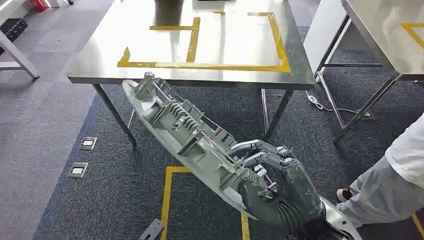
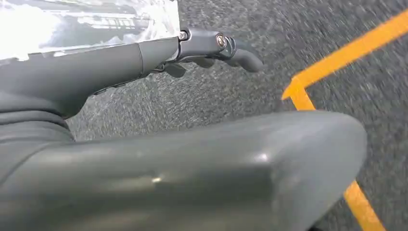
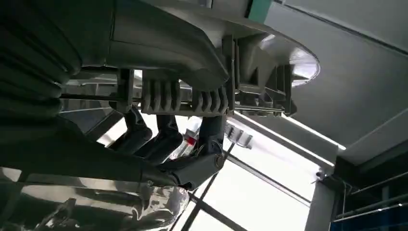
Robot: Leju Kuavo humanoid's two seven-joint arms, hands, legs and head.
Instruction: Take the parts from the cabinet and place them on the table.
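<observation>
Nearest the robot, low in the head view: the right hand (image 1: 272,175) grips the near end of a long grey part (image 1: 180,132), its fingers wrapped over the ribbed inner side.
Right wrist view: dark fingers (image 3: 159,139) curl across the part's (image 3: 202,62) row of ribs, the thumb lying over the same ribbed side.
Part: a long, narrow moulded panel, held tilted, running from the hand up and to the left; its far tip lies at the near edge of the table (image 1: 100,60), whether touching I cannot tell.
Left hand (image 2: 202,48): seen in the left wrist view above the carpet, holding nothing, fingers stretched out and slightly bent.
Floor: dark carpet with yellow tape lines (image 1: 167,200) and two floor sockets (image 1: 82,157) on the left.
Person: a pale trouser leg (image 1: 385,195) and shoe at the right edge.
Table: steel top, marked with yellow tape rectangles (image 1: 210,40).
Farther right: a second steel table (image 1: 385,35).
</observation>
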